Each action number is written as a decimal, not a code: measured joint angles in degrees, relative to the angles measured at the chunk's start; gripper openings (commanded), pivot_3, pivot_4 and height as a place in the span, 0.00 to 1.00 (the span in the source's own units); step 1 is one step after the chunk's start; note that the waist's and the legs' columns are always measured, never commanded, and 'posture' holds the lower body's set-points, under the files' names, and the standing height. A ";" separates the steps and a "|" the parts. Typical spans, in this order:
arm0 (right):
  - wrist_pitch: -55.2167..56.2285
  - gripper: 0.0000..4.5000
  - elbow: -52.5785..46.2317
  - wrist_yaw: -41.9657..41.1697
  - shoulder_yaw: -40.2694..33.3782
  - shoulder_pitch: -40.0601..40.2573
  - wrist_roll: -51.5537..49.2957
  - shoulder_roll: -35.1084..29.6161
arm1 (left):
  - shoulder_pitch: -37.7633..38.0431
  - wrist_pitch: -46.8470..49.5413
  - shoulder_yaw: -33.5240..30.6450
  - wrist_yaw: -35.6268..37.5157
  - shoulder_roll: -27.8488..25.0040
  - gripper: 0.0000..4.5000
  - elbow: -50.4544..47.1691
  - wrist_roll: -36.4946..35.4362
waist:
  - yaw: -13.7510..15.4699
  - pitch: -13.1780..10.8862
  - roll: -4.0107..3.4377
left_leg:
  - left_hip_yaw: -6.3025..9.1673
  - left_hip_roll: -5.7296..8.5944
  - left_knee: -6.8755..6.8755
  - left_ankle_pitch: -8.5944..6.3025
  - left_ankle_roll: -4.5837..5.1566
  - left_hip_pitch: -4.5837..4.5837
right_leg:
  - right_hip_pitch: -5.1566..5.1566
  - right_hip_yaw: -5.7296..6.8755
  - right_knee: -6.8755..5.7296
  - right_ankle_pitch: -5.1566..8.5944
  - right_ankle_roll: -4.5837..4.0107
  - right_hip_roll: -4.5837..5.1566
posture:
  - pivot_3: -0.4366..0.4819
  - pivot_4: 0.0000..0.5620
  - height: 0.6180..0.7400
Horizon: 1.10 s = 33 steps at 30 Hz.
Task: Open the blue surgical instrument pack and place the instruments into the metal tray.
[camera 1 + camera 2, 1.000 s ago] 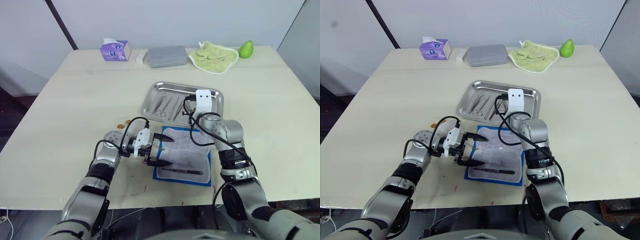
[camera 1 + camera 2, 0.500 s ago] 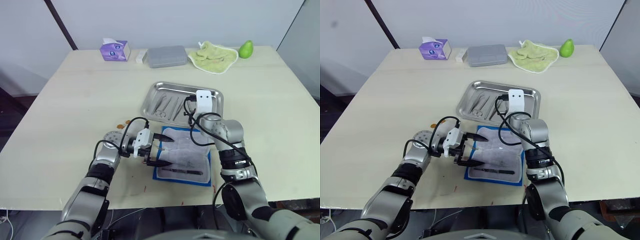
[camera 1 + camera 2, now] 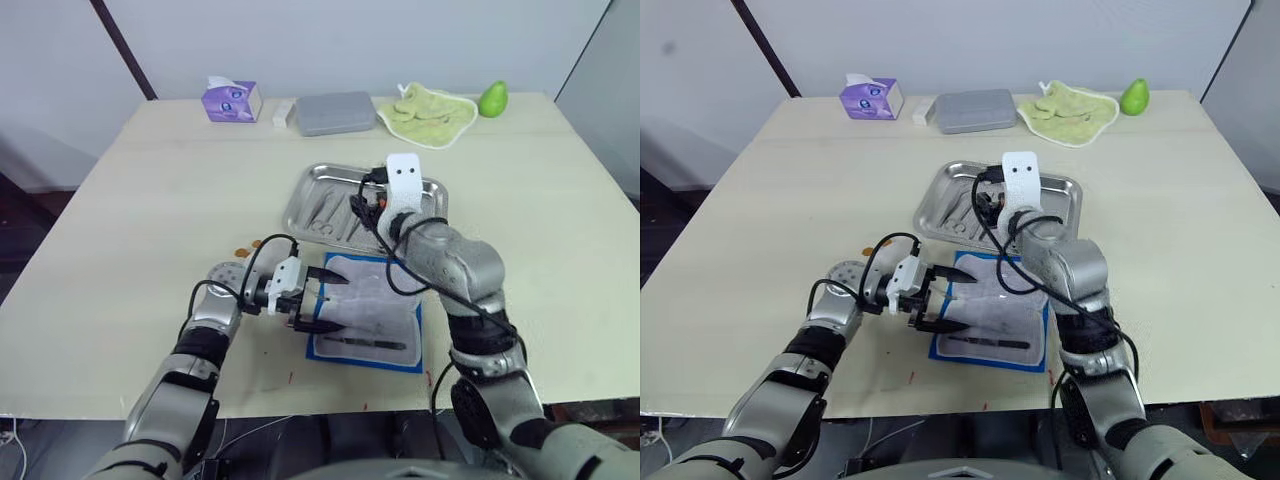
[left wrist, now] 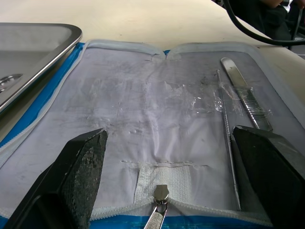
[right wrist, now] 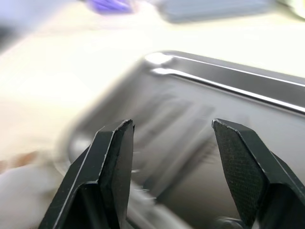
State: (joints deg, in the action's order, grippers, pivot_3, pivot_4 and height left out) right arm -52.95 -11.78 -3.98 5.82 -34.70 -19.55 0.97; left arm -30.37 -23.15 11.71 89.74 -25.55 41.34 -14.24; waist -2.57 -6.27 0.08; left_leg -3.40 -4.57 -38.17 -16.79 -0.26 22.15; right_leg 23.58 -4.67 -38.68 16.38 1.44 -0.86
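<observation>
The blue surgical instrument pack [image 3: 372, 318] lies open on the table, pale lining up. On the lining lie slim steel instruments [image 4: 244, 95], and a dark one [image 3: 365, 343] rests near its front edge. My left gripper [image 3: 338, 302] stands open at the pack's left edge, one finger on each side of the zipper pull [image 4: 160, 193], holding nothing. The metal tray [image 3: 330, 170] sits just beyond the pack with several instruments [image 3: 328, 210] in its left half. My right gripper [image 5: 171, 126] hovers over the tray, open, with nothing between its fingers [image 5: 116, 157].
Along the table's far edge stand a purple tissue box [image 3: 230, 100], a small white item [image 3: 283, 112], a grey rectangular box [image 3: 335, 112], a green cloth [image 3: 425, 112] and a green fruit [image 3: 491, 98]. Small orange bits [image 3: 245, 247] lie left of the pack.
My right arm has lifted and swung farther over the tray, and its fingers have opened. The left gripper and the pack have stayed put.
</observation>
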 measured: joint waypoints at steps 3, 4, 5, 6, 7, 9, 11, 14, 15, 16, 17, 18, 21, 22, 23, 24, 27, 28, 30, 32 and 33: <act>2.50 0.65 -2.97 -6.49 -0.19 2.50 -1.46 -5.03 | -0.04 -0.07 -0.08 0.00 -0.11 1.00 0.27 0.00 | 0.00 -0.01 0.00 | -0.02 0.00 -0.02 0.00 0.00 -0.04 | 0.00 -0.01 -0.05 0.00 0.00 -0.01 | 0.48 0.27 1.00; 3.02 0.65 -3.67 -7.85 -0.22 2.82 -1.85 -5.95 | -0.03 -0.06 -0.08 0.01 -0.15 1.00 0.27 0.00 | 0.01 -0.01 0.00 | -0.02 0.00 -0.01 0.00 0.00 -0.05 | -0.01 -0.01 -0.05 0.00 0.00 -0.02 | 0.48 0.27 1.00; 3.50 0.65 -4.63 -9.66 -0.46 3.21 -2.56 -7.32 | -0.03 -0.04 -0.08 0.01 -0.17 1.00 0.27 0.00 | 0.00 -0.01 0.00 | -0.03 0.00 -0.01 0.00 0.00 -0.06 | -0.01 0.00 -0.06 0.00 -0.01 -0.03 | 0.48 0.27 1.00; 4.20 0.65 -5.87 -12.28 -0.94 3.97 -3.70 -9.00 | -0.03 0.00 -0.07 0.01 -0.15 1.00 0.26 0.00 | 0.02 -0.01 0.00 | -0.04 0.00 -0.01 0.00 0.00 -0.05 | -0.01 0.01 -0.06 0.01 -0.01 -0.04 | 0.48 0.27 1.00; 4.87 0.65 -7.68 -16.16 -1.03 5.10 -5.37 -11.79 | -0.11 0.12 -0.01 0.01 0.00 1.00 0.20 0.01 | 0.05 -0.01 -0.01 | -0.06 0.00 0.00 0.00 0.00 -0.05 | -0.03 0.04 -0.04 0.01 -0.02 -0.05 | 0.48 0.27 1.00; 5.19 0.65 -9.70 -20.61 -1.14 6.43 -7.25 -15.48 | 0.01 0.21 -0.01 0.01 0.01 1.00 -0.12 -0.05 | 0.10 -0.04 0.03 | -0.09 0.00 0.00 -0.01 0.02 -0.02 | -0.04 0.05 0.01 0.01 -0.02 -0.04 | 0.48 0.27 1.00; 5.49 0.65 -10.75 -23.94 -1.59 7.20 -8.45 -18.31 | 0.12 0.29 -0.02 0.04 -0.16 1.00 -0.23 -0.05 | 0.09 -0.04 0.03 | -0.12 0.00 0.00 -0.03 0.05 -0.04 | -0.05 0.01 0.03 0.01 -0.01 -0.03 | 0.48 0.27 1.00; 7.04 0.65 -14.51 -35.19 -1.70 10.65 -10.97 -28.82 | 0.35 0.54 -0.05 0.03 -0.23 1.00 -0.78 -0.05 | 0.12 -0.10 0.07 | -0.16 0.00 0.00 -0.05 0.08 -0.07 | -0.07 0.02 0.03 0.02 -0.02 -0.06 | 0.48 0.27 1.00; 8.29 0.65 -15.86 -39.15 -1.60 12.41 -11.11 -33.55 | 0.73 0.72 -0.07 0.03 -0.25 1.00 -1.51 -0.16 | 0.19 -0.13 0.11 | -0.16 0.00 0.03 -0.08 0.14 -0.05 | -0.08 0.03 0.14 0.02 -0.02 -0.05 | 0.48 0.27 1.00; 8.97 0.65 -16.50 -41.43 -1.63 13.41 -11.09 -36.18 | 0.97 0.83 -0.07 0.04 -0.39 1.00 -1.92 -0.25 | 0.21 -0.14 0.12 | -0.16 0.00 0.03 -0.11 0.18 -0.04 | -0.09 0.03 0.18 0.02 -0.02 -0.05 | 0.48 0.27 1.00; 10.54 0.65 -17.29 -45.26 -1.69 15.14 -11.12 -40.21 | 1.29 1.16 -0.02 0.07 -0.69 1.00 -2.49 -0.31 | 0.12 -0.14 0.13 | -0.17 0.01 0.04 -0.19 0.32 -0.07 | -0.10 -0.05 0.23 0.02 -0.01 -0.06 | 0.48 0.27 1.00; 11.35 0.65 -17.74 -47.68 -1.69 16.22 -11.11 -42.25 | 1.50 1.39 -0.01 0.11 -0.97 1.00 -2.74 -0.42 | 0.01 -0.15 0.14 | -0.15 0.01 0.04 -0.25 0.43 -0.12 | -0.14 -0.10 0.23 0.02 -0.01 -0.11 | 0.48 0.27 1.00; 13.45 0.80 -18.83 -51.39 -1.57 17.79 -11.04 -45.25 | 1.75 1.62 -0.02 0.09 -1.15 1.00 -3.21 -0.41 | 0.02 -0.21 0.19 | -0.11 0.01 0.03 -0.25 0.43 -0.16 | -0.13 -0.13 0.21 0.03 -0.01 -0.17 | 0.48 0.27 1.00; 14.06 0.86 -19.06 -52.29 -1.56 18.31 -10.88 -46.23 | 1.87 1.79 -0.01 0.09 -1.18 1.00 -3.56 -0.41 | 0.03 -0.22 0.22 | -0.11 0.01 0.03 -0.26 0.43 -0.16 | -0.14 -0.14 0.21 0.03 -0.02 -0.17 | 0.48 0.27 1.00; 14.47 0.96 -19.23 -52.72 -1.55 18.70 -10.71 -46.84 | 1.98 1.91 -0.01 0.09 -1.18 1.00 -3.79 -0.41 | 0.05 -0.23 0.23 | -0.11 0.01 0.03 -0.26 0.43 -0.16 | -0.14 -0.13 0.21 0.03 -0.02 -0.16 | 0.48 0.27 1.00; 15.38 0.98 -19.70 -53.49 -1.18 20.37 -9.76 -48.40 | 2.47 2.50 -0.04 0.09 -1.42 1.00 -4.78 -0.50 | 0.05 -0.25 0.27 | -0.12 0.01 0.04 -0.27 0.44 -0.16 | -0.14 -0.16 0.25 0.04 -0.01 -0.16 | 0.48 0.27 1.00; 15.52 0.98 -20.35 -52.35 0.92 20.99 -7.92 -48.42 | 3.16 3.28 -0.04 0.02 -1.74 1.00 -6.11 -0.56 | 0.02 -0.27 0.30 | -0.09 0.02 0.04 -0.31 0.49 -0.18 | -0.13 -0.32 0.26 0.04 -0.01 -0.22 | 0.48 0.27 1.00; 15.59 0.98 -20.77 -51.65 2.17 21.20 -6.97 -48.38 | 3.52 3.68 -0.07 -0.01 -1.81 1.00 -6.73 -0.60 | 0.02 -0.27 0.30 | -0.08 0.02 0.04 -0.31 0.49 -0.18 | -0.12 -0.32 0.26 0.04 -0.01 -0.22 | 0.48 0.27 1.00; 15.77 0.98 -20.87 -50.22 5.16 21.85 -4.16 -47.77 | 4.17 4.40 -0.07 -0.04 -1.91 1.00 -7.99 -0.65 | 0.11 -0.29 0.32 | -0.09 0.02 0.04 -0.32 0.50 -0.18 | -0.11 -0.32 0.27 0.04 -0.02 -0.22 | 0.48 0.27 1.00; 15.76 0.98 -20.81 -48.68 7.43 21.96 -1.85 -47.20 | 4.82 5.30 -0.10 -0.07 -2.05 1.00 -9.03 -0.72 | 0.13 -0.29 0.32 | -0.13 0.02 0.03 -0.32 0.49 -0.19 | -0.11 -0.37 0.27 0.05 -0.01 -0.21 | 0.48 0.27 1.00; 15.76 0.98 -20.80 -48.29 7.90 21.96 -1.27 -47.05 | 4.90 5.42 -0.09 -0.07 -2.06 1.00 -9.21 -0.72 | 0.15 -0.31 0.33 | -0.13 0.02 0.02 -0.32 0.49 -0.18 | -0.10 -0.37 0.27 0.04 -0.01 -0.21 | 0.48 0.27 1.00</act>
State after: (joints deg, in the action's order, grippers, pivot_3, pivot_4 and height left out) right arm -37.20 -32.58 -52.27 13.71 -12.74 -20.81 -46.08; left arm -25.47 -17.73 11.61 89.67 -27.61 32.13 -14.96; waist -2.42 -6.58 0.41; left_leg -3.53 -4.54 -38.15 -17.11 0.24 21.98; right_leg 23.47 -5.04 -38.40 16.43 1.44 -1.07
